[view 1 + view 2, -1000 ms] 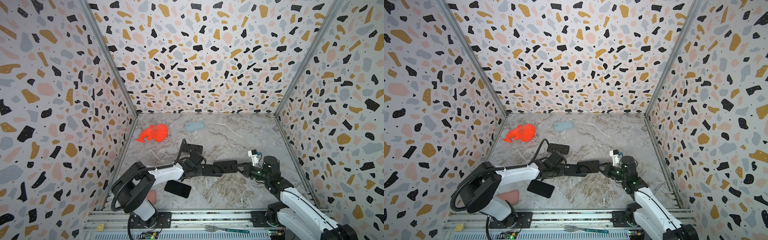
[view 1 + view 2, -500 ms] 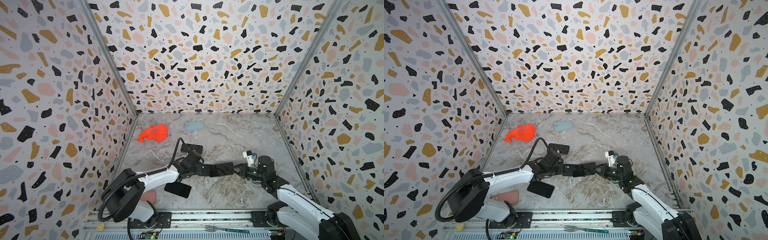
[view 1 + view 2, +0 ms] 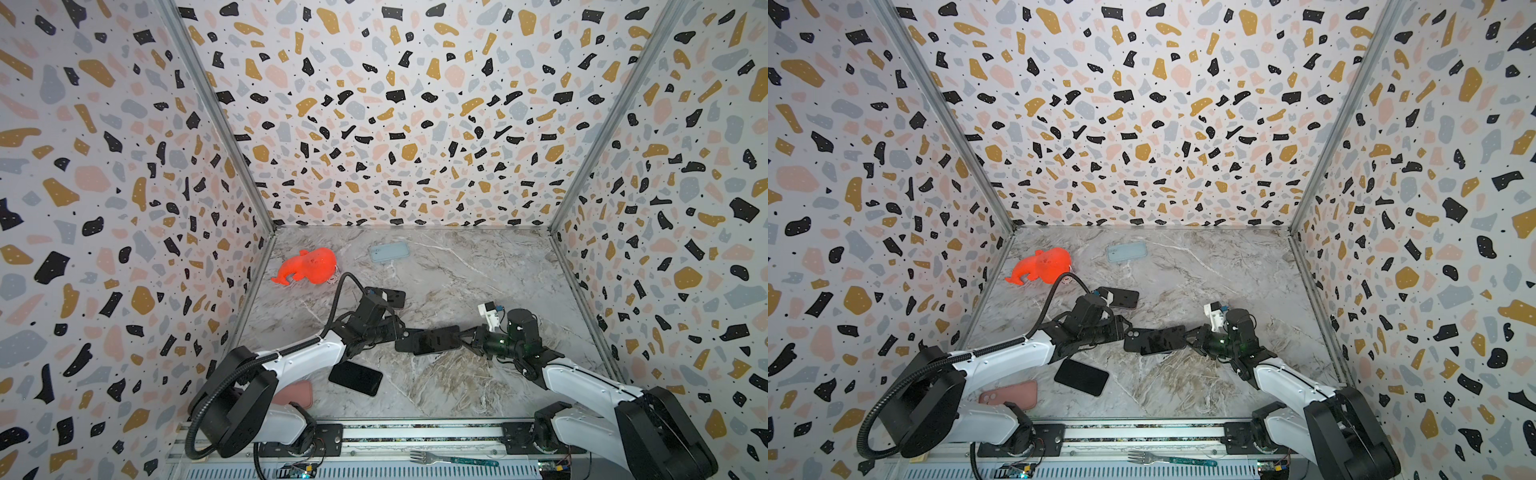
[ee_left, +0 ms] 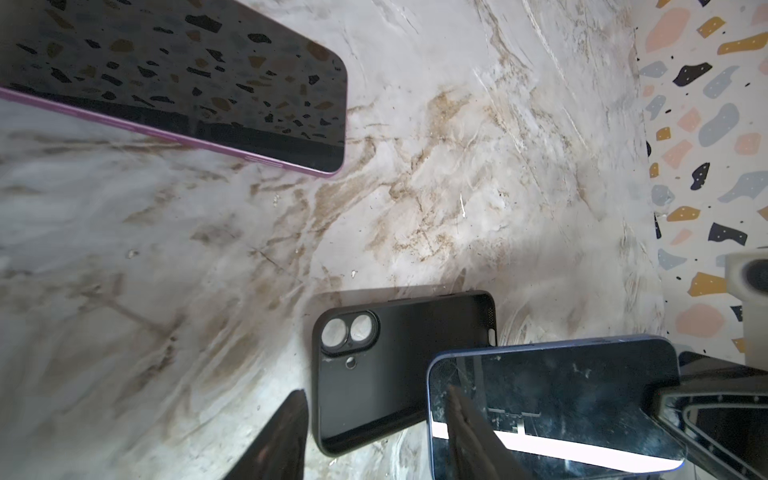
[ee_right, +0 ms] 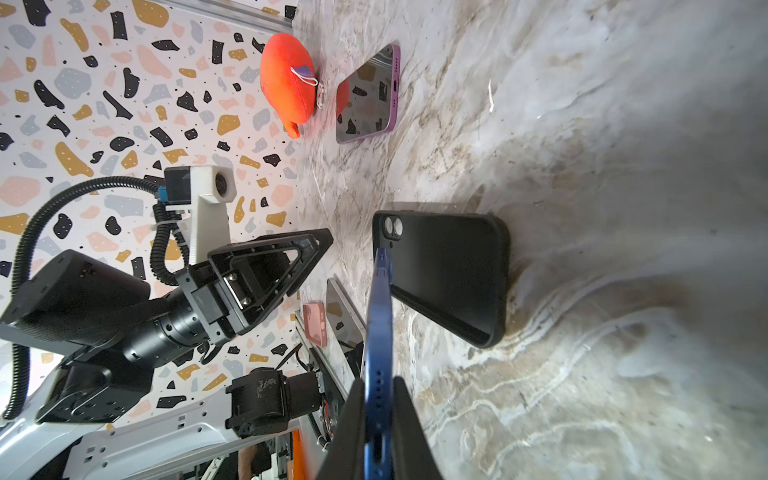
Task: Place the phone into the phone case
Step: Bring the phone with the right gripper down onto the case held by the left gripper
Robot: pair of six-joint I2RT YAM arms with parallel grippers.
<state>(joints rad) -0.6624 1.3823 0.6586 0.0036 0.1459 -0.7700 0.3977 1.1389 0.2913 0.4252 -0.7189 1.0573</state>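
A black phone case [image 3: 404,337] [image 4: 395,365] [image 5: 449,270] lies on the marble table near the middle, its camera cutout toward the left arm. A blue phone [image 3: 1163,340] [image 4: 552,399] [image 5: 380,324] hangs tilted over the case's other end. My right gripper [image 3: 463,338] [image 5: 379,388] is shut on the phone's far end, one finger on each face. My left gripper [image 3: 1121,332] [image 4: 376,392] is open just beside the case's camera end. Its fingers [image 4: 282,440] stand apart with nothing gripped.
A purple phone [image 3: 390,297] lies behind the left wrist and a black phone [image 3: 356,377] in front of it. A pink case [image 3: 1009,395] sits by the left arm's base. An orange plush [image 3: 307,266] and a pale blue case [image 3: 389,251] are at the back. A fork [image 3: 453,459] rests on the front rail.
My left gripper has opened from shut. My right gripper has carried the blue phone a little further left over the case.
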